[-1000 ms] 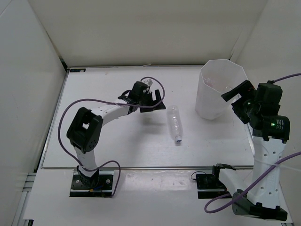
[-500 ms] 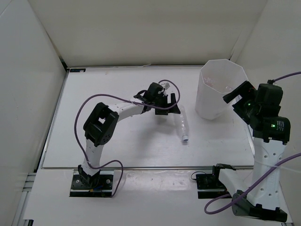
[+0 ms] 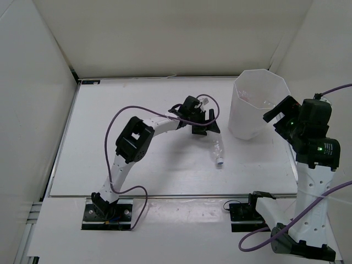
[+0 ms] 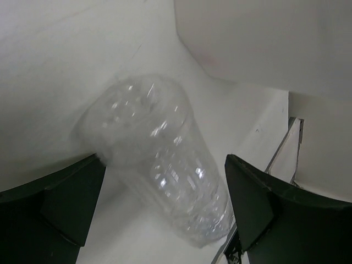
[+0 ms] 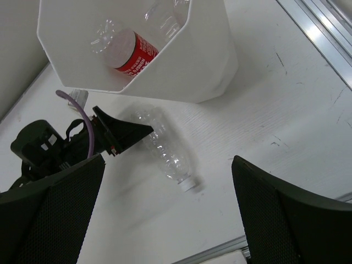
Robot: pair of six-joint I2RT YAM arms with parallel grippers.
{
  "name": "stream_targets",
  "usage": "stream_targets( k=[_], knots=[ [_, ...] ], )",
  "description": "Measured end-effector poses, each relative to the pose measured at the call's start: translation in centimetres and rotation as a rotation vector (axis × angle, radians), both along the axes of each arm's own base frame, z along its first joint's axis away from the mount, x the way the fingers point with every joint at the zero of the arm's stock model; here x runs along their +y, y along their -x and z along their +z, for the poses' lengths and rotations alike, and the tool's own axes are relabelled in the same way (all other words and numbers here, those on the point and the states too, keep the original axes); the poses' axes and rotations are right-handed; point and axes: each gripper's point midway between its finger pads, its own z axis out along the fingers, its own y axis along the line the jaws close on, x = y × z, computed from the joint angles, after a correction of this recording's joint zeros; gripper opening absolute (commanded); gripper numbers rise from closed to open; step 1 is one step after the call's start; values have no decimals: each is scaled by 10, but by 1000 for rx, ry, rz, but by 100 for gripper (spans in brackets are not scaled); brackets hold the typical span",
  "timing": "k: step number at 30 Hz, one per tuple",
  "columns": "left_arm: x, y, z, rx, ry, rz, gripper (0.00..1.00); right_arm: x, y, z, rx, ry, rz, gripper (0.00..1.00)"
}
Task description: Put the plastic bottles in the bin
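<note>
Looking down from overhead, the top camera showed the bin point(image 3: 245, 125) standing at the far right of the surface point(image 3: 137, 170), its contents hard to make out from there; the right wrist camera looked into it and showed a red-labelled bottle point(image 5: 130, 55) lying inside, with a second clear bottle point(image 5: 165, 14) beyond it, partly cut off by the frame edge; that one's label could not be told. One plain bottle point(image 3: 218, 151) lay on its side on the surface just left of the bin, cap end toward the arm bases. The left gripper point(image 3: 210, 122) was spread wide at the bottle's far end; only the left wrist view showed the bottle's ribbed base sitting between the two dark fingers point(image 4: 49, 209), with no squeeze on it. The right gripper point(image 3: 278, 119) hung wide apart beside the bin's right wall, holding nothing; the bin and the plain bottle both sat in its wrist view.
</note>
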Motion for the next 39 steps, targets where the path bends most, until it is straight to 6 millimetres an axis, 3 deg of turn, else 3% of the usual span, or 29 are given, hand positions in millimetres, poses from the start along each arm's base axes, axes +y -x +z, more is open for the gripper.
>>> stream_targets(
  k=[6,9,11,12,14,17,21,23,24,25,27,28,33,36,39],
  knots=[
    [-30,-13,6,-6,63,-16,100,-1,1,-5,28,12,5,100],
    [-36,-5,7,15,74,-32,100,-2,3,-8,45,22,7,100],
    [-39,1,6,33,80,-47,92,-3,5,-9,55,26,5,100],
    [-41,5,6,44,84,-55,83,-4,6,-10,59,28,2,100],
    [-44,12,3,68,94,-78,78,-5,8,-9,62,32,-3,100],
    [-47,24,-8,123,112,-128,80,-6,9,-10,68,35,-7,100],
    [-48,31,-4,142,139,-170,81,-5,11,-11,76,33,-9,100],
    [-48,34,-3,149,143,-187,74,-5,11,-12,78,30,-10,100],
    [-47,36,-3,151,146,-198,63,-5,11,-12,79,28,-11,100],
    [-47,39,-3,160,149,-209,57,-5,11,-12,80,27,-12,100],
    [-44,47,-6,181,155,-242,46,-5,11,-13,80,25,-13,100],
    [-41,51,-7,194,163,-258,35,-5,11,-14,82,23,-14,100],
    [-7,64,-4,257,156,-268,28,-4,11,-32,123,0,-27,100],
    [20,39,15,242,163,-205,24,-3,8,-42,141,-22,-38,100],
    [51,-4,58,162,204,-114,23,-1,7,-46,147,-44,-47,100]
  ],
)
